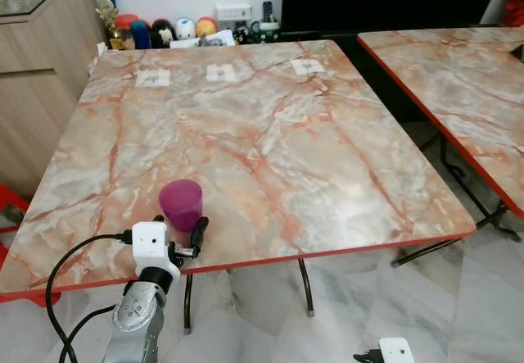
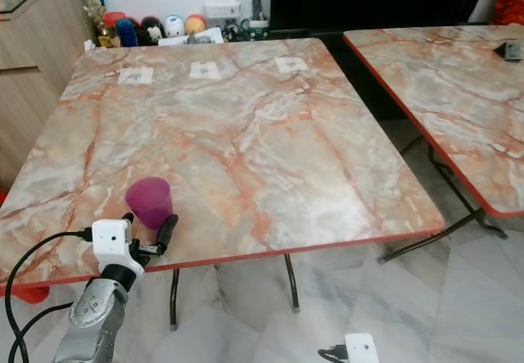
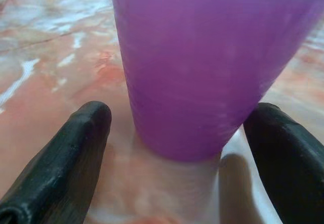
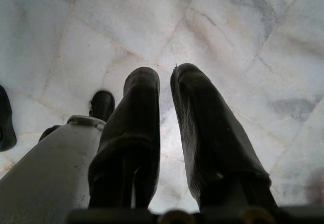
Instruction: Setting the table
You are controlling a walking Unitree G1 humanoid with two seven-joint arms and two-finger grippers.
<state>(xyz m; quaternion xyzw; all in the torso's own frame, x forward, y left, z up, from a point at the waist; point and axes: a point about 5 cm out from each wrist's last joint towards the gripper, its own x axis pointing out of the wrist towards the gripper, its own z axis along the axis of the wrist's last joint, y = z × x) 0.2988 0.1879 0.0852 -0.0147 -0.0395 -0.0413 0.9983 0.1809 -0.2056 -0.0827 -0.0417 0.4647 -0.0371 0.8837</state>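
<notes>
A purple plastic cup (image 1: 181, 201) stands upright on the marble table (image 1: 311, 150), close to its front left edge. My left gripper (image 1: 178, 228) is open at the cup's base, one black finger on each side. In the left wrist view the cup (image 3: 202, 67) sits between the fingers (image 3: 66, 153), with a clear gap on one side and the other finger close to the wall. My right gripper (image 4: 164, 75) hangs low beside the table, pointing at the floor, its fingers nearly together with nothing between them.
Three small paper labels (image 1: 221, 72) lie along the table's far edge. A second marble table (image 1: 467, 76) stands to the right across a narrow gap. A wooden cabinet (image 1: 41, 68) is at the left, toys (image 1: 164, 31) line the back wall, and white marble floor (image 1: 458, 297) lies below.
</notes>
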